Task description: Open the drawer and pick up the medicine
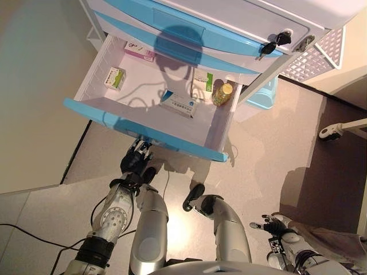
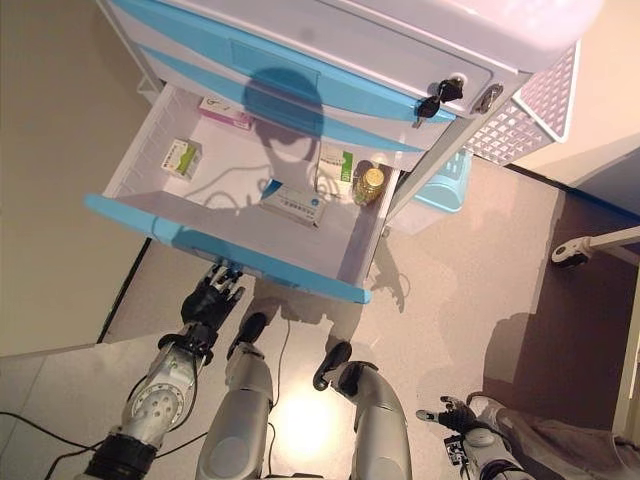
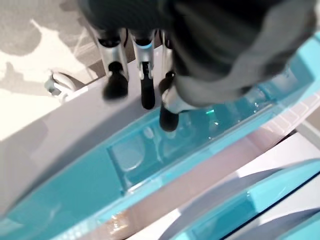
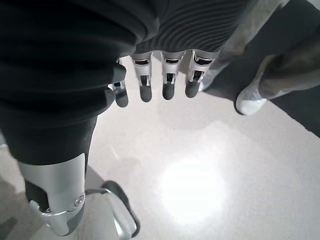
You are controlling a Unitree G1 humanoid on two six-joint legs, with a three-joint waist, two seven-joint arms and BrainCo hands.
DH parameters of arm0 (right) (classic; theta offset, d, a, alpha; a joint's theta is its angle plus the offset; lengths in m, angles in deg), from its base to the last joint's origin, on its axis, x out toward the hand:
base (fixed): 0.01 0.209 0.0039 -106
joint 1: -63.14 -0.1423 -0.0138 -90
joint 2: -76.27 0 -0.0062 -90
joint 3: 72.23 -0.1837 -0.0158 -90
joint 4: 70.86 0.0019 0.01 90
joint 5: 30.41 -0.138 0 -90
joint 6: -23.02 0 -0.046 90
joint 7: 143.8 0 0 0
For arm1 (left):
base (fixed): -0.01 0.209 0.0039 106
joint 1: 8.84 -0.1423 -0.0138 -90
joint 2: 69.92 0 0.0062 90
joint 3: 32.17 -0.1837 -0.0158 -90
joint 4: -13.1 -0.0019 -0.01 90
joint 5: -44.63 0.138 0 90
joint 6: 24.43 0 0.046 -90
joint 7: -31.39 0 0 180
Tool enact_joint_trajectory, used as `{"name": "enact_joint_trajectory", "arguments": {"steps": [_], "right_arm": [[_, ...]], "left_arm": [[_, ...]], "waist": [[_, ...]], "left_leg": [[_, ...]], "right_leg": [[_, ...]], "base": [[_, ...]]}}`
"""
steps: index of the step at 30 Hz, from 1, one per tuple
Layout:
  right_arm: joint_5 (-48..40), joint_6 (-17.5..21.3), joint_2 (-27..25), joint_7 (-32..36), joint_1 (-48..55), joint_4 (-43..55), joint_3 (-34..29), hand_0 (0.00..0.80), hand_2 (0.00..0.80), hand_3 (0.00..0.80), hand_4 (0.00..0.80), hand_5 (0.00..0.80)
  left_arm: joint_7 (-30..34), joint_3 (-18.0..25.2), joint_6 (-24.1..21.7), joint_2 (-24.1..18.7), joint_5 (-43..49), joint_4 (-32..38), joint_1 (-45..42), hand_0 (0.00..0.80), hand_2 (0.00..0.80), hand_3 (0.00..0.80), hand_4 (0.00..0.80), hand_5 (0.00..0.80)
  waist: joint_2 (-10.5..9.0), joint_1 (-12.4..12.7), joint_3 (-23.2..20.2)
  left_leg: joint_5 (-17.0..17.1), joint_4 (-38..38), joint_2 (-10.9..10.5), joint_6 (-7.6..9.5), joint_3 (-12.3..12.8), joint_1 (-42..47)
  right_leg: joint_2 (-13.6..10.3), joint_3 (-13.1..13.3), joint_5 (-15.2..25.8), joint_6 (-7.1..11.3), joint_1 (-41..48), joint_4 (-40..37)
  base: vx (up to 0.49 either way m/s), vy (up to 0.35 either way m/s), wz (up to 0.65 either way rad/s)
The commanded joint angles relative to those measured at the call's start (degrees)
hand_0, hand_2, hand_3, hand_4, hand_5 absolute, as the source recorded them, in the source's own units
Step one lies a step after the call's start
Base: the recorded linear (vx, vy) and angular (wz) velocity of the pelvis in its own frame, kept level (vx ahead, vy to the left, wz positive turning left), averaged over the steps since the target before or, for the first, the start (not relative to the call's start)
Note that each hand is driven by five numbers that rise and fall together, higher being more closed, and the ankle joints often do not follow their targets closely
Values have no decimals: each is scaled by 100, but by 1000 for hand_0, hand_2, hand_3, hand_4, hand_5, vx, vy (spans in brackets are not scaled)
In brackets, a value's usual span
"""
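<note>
Our left hand (image 1: 136, 162) hangs with relaxed fingers just below the open drawer (image 1: 143, 130). The medicine bottle (image 1: 222, 94) stands beyond, toward the far right corner. We should lift over the front edge. Our right hand (image 1: 274, 225) idles, fingers loose.

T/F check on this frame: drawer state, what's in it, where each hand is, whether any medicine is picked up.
1. The drawer is pulled open. True.
2. The left hand holds a medicine box. False: it is at the drawer's blue front, holding nothing.
3. A yellow-capped bottle stands in the drawer. True.
4. The right hand is reaching into the drawer. False: it hangs low over the floor, fingers relaxed.
5. The drawer is empty. False: boxes lie inside, such as the green-and-white box.
</note>
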Motion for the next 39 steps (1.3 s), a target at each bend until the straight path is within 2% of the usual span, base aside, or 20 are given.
{"name": "enact_joint_trajectory", "arguments": {"steps": [1, 2, 10, 14, 25, 31, 33, 34, 39], "right_arm": [[-75, 11, -102, -109, 399, -44, 241, 0, 0, 0, 0, 0], [-78, 8, -111, -111, 389, -30, 238, 0, 0, 0, 0, 0], [-47, -5, -177, -72, 405, -6, 167, 0, 0, 0, 0, 0], [-13, -20, -217, -31, 396, 42, 126, 0, 0, 0, 0, 0], [-4, -40, -233, -12, 402, 71, 71, 0, 0, 0, 0, 0], [-33, -69, -274, 1, 419, 70, -19, 0, 0, 0, 0, 0], [-36, -69, -277, 6, 424, 77, -25, 0, 0, 0, 0, 0], [-55, -71, -283, 13, 421, 81, -54, 0, 0, 0, 0, 0], [-103, -62, -287, 35, 417, 127, -78, 0, 0, 0, 0, 0]], "left_arm": [[873, 361, -942, -187, 304, 2578, 540, 50, 50, 50, 50, 50], [848, 400, -952, -192, 311, 2549, 504, 0, 0, 0, 0, 0], [895, 734, -870, -199, 250, 2204, 62, 0, 0, 0, 0, 0], [917, 920, -803, -136, 174, 1779, -211, 0, 0, 0, 0, 0], [880, 1100, -713, -65, 288, 993, -379, 0, 0, 0, 0, 0], [822, 1415, -581, 8, 504, -257, -413, 0, 0, 0, 0, 0], [827, 1456, -564, -1, 566, -423, -420, 0, 0, 0, 0, 0], [809, 1555, -523, -8, 673, -845, -420, 0, 0, 0, 0, 0], [705, 1754, -469, -135, 1259, -1931, -408, 0, 0, 0, 0, 0]], "waist": [[12, 80, -544], [-2, 76, -559], [-6, 101, -560], [12, 123, -556], [22, 138, -582], [21, 128, -649], [18, 132, -662], [24, 126, -694], [37, 93, -796]], "left_leg": [[812, -211, -658, 537, 51, -635], [808, -212, -663, 539, 59, -645], [803, -198, -655, 552, 67, -656], [801, -194, -643, 560, 107, -662], [790, -133, -648, 580, 88, -686], [802, -183, -611, 579, 97, -647], [800, -181, -607, 580, 103, -642], [795, -199, -604, 581, 111, -617], [800, -270, -582, 593, 161, -523]], "right_leg": [[257, -142, 148, 566, 342, -408], [264, -140, 163, 567, 336, -430], [276, -92, 191, 578, 301, -459], [297, -53, 220, 583, 299, -485], [288, -38, 244, 600, 304, -467], [316, -16, 253, 607, 320, -504], [319, -16, 262, 609, 334, -519], [329, 1, 279, 616, 348, -549], [331, 76, 353, 649, 412, -663]], "base": [[0, 0, 0], [0, 0, 0], [0, 0, 0], [0, 0, 0], [0, 0, 0], [0, 0, 0], [0, 0, 0], [0, 0, 0], [2, 8, 0]]}}
